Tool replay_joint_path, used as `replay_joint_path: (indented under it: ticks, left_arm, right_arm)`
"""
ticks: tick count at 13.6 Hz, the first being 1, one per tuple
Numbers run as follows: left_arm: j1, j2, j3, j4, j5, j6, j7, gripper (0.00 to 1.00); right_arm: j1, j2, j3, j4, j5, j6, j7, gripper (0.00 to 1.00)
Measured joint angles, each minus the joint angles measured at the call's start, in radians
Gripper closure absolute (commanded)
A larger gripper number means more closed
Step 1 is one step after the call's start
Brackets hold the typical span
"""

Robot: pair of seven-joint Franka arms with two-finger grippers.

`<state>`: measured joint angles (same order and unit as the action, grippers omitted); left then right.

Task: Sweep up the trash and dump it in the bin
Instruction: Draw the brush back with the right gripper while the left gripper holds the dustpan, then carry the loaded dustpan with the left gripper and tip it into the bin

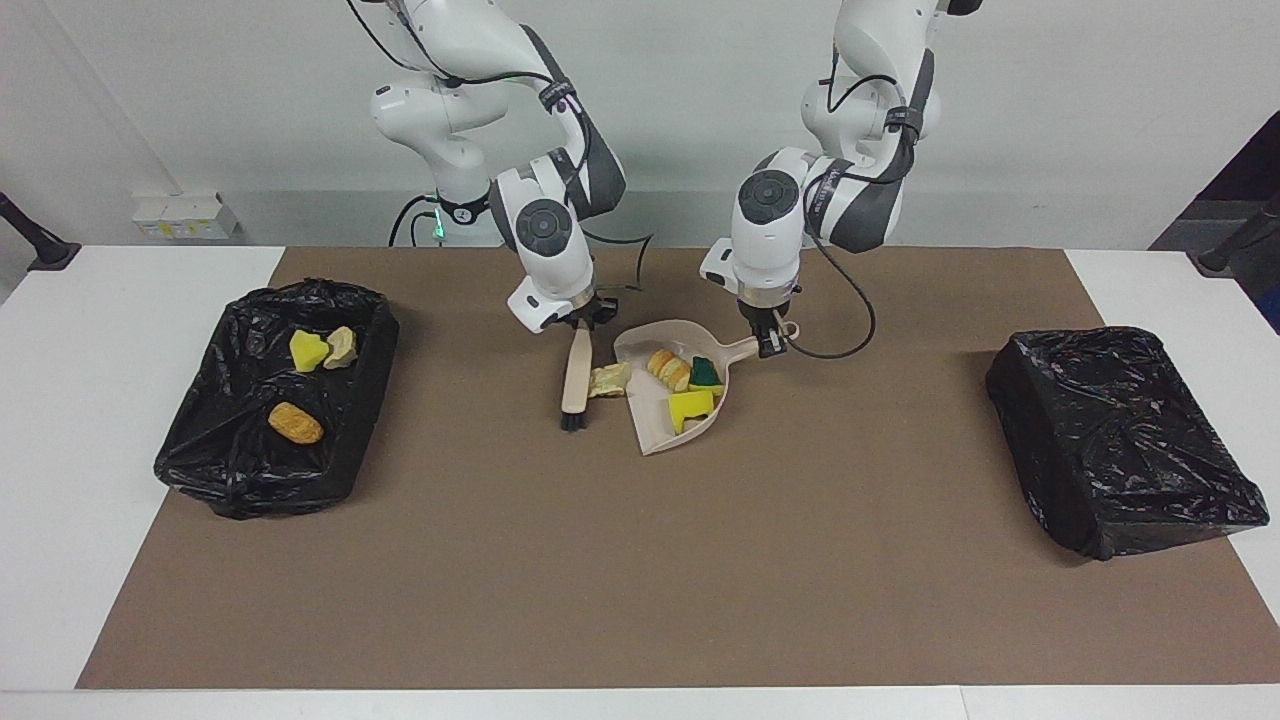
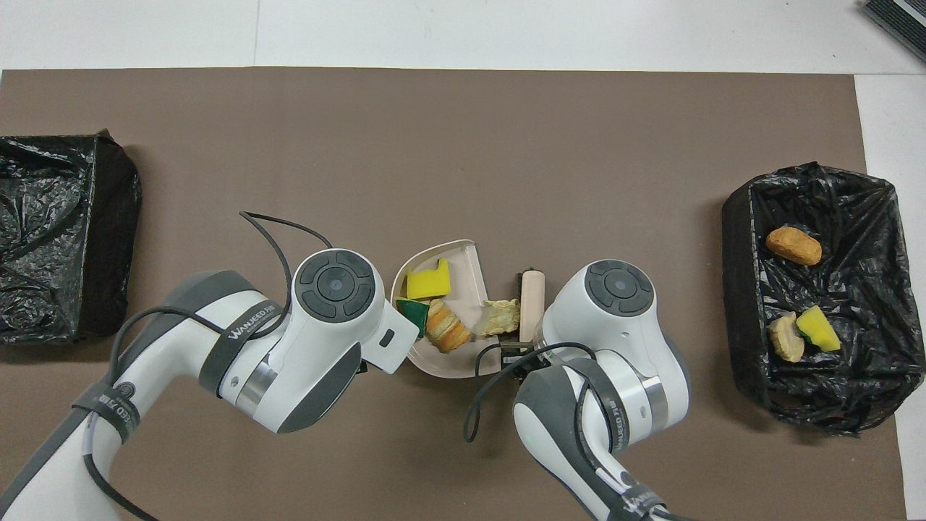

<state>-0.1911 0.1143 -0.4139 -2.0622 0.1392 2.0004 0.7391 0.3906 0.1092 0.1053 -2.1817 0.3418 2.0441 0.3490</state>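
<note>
My right gripper (image 1: 580, 322) is shut on the handle of the beige brush (image 1: 575, 375), whose black bristles rest on the mat. The brush (image 2: 532, 304) presses a pale yellow wad (image 1: 609, 379) against the open edge of the beige dustpan (image 1: 655, 425). The wad (image 2: 500, 316) lies at the pan's lip. My left gripper (image 1: 767, 343) is shut on the dustpan's handle. Inside the pan lie a bread-like lump (image 1: 672, 369), a green-backed sponge (image 1: 707, 372) and a yellow sponge (image 1: 692, 405). The black-lined bin (image 1: 365, 390) at the right arm's end holds three trash pieces.
A second bin (image 1: 1120, 440) wrapped in a black bag stands at the left arm's end of the table. The brown mat (image 1: 640, 580) covers most of the table. In the overhead view both wrists hide their grippers.
</note>
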Motion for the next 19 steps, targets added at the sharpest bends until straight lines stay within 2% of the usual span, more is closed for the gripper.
replay_joint_path:
  ticks: [3, 6, 14, 17, 19]
  left_arm:
    - [0.000, 0.000, 0.001, 0.000, 0.000, 0.000, 0.000, 1.00]
    - [0.002, 0.000, 0.003, -0.001, 0.000, 0.000, 0.014, 1.00]
    - [0.069, 0.003, 0.011, -0.004, 0.000, 0.048, 0.254, 1.00]
    - [0.090, -0.015, 0.069, -0.001, -0.004, 0.048, 0.358, 1.00]
    - [0.095, -0.032, 0.136, 0.004, -0.019, 0.049, 0.426, 1.00]
  right_arm:
    - [0.034, 0.003, 0.005, 0.008, 0.179, 0.005, -0.125, 1.00]
    - [0.042, 0.002, 0.004, 0.024, 0.187, -0.048, -0.137, 1.00]
    - [-0.050, -0.048, -0.009, 0.036, 0.000, -0.194, -0.109, 1.00]
    - [-0.058, -0.084, -0.009, 0.040, -0.036, -0.204, -0.074, 1.00]
    - [-0.053, -0.109, -0.003, 0.043, -0.104, -0.217, -0.010, 1.00]
